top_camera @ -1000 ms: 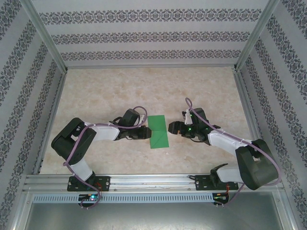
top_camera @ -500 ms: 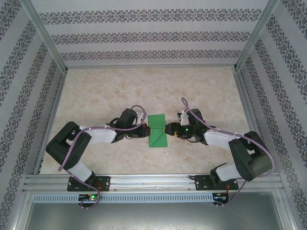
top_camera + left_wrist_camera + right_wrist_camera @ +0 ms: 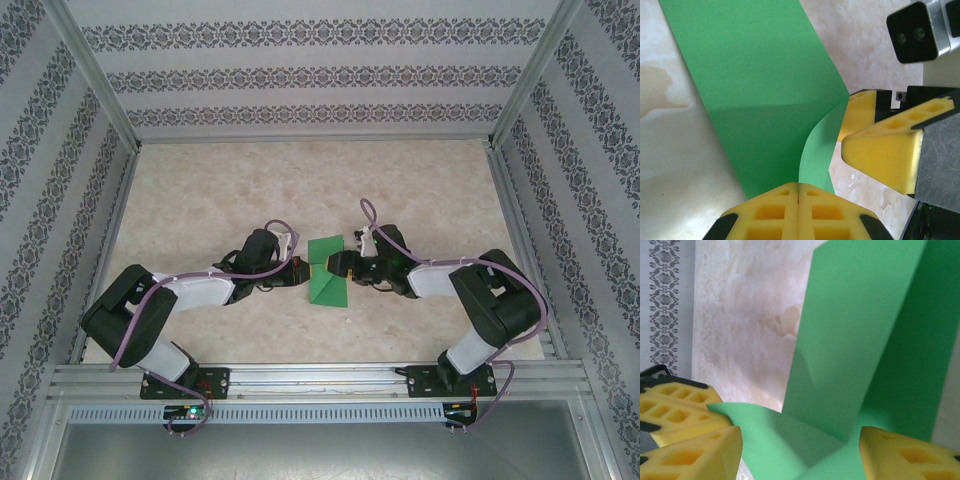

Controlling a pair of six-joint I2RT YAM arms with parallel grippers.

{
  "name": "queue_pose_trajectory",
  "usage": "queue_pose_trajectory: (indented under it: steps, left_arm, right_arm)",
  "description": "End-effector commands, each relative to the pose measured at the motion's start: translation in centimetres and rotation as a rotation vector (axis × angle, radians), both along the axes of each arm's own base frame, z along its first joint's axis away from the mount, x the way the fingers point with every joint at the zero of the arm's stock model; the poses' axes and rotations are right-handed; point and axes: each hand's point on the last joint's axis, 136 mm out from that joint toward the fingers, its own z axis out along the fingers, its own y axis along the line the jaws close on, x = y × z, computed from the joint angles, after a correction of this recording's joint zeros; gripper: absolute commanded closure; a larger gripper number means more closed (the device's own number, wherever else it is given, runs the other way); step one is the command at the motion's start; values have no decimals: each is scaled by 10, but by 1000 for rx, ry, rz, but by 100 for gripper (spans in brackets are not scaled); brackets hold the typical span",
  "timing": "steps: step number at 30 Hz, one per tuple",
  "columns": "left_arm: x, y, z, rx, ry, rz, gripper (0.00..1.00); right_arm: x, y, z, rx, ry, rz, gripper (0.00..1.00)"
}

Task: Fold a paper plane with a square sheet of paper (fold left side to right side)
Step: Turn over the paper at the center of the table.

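Thin, creased bright-green paper [image 3: 328, 284] on mottled beige tabletop [image 3: 300, 185]

Green paper [image 3: 325, 290] between both arms

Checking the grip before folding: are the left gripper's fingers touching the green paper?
Touching. In the left wrist view the left gripper's fingers are pressed shut on the green paper, its curled layer running into their seam.
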Motion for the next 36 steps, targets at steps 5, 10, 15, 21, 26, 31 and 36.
queue_pose_trajectory:
  steps: [5,10,15,21,26,31,36]
  left_arm:
    - [8,2,0,-20,-22,33,97]
    - [9,7,-1,1,-27,52,85]
    - [9,22,12,47,-74,87,72]
    - [7,51,48,78,-180,163,55]
    - [1,72,91,8,-293,242,31]
    - [-13,75,152,-223,-401,210,11]
    - [-30,64,213,-447,-496,102,10]
  right_arm:
    - [17,18,12,43,-55,7,52]
    - [15,17,5,35,-41,0,73]
    - [18,15,14,34,-78,-6,90]
    - [26,9,55,82,-194,3,99]
    - [29,1,111,158,-339,24,100]
    - [25,-9,182,250,-520,32,100]
    - [9,-14,256,360,-688,46,100]
